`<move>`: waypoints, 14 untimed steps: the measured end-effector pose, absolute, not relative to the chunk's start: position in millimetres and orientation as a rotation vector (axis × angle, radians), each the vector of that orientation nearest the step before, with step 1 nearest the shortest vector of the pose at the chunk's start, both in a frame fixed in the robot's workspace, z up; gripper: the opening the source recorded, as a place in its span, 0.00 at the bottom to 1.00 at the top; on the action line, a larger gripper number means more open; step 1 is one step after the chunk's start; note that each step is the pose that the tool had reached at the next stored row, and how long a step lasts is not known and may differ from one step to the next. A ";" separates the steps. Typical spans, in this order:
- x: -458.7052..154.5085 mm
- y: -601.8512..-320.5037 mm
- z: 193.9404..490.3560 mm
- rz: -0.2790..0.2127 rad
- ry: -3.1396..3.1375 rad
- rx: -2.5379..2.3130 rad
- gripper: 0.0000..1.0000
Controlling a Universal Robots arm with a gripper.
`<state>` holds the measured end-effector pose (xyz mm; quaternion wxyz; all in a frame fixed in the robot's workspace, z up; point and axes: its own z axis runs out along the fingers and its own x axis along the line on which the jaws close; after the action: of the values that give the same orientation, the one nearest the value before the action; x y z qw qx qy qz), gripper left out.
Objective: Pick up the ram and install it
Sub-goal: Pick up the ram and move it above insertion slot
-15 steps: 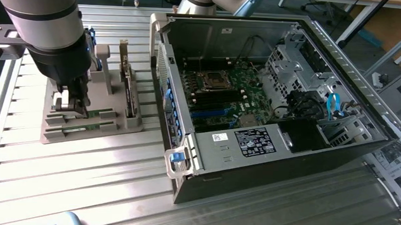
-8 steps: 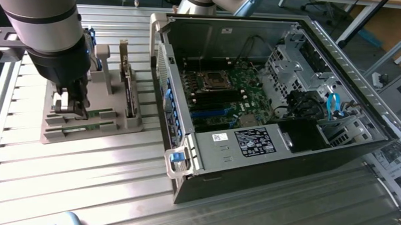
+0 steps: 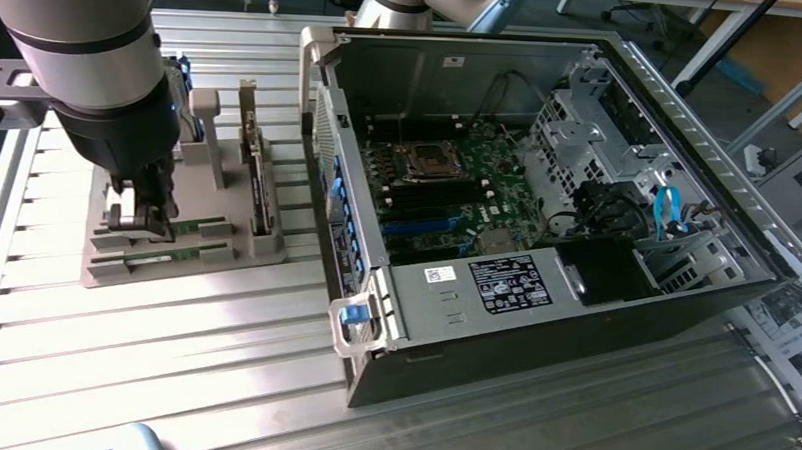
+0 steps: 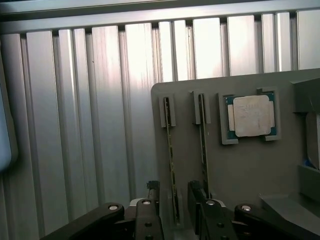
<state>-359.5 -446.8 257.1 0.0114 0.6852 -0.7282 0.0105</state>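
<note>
Ram, thin green strip, ribbed metal table

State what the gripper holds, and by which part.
Nothing. The open gripper straddles one end of a thin green ram stick standing edge-up in the grey holder, without clamping it.

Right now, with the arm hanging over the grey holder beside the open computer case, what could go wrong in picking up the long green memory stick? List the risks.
1. The gripper stands open astride the long, thin green ram stick, which sits on edge in the flat grey plastic holder; an off-centre close might tilt or bend it.
2. One black finger is close beside the second green stick; it could knock or snag that one.
</note>
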 end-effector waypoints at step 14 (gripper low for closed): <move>-362.3 -449.3 251.9 0.033 -2.271 2.138 0.36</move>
<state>-362.3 -449.3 251.9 0.0113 0.6855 -0.7279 0.0106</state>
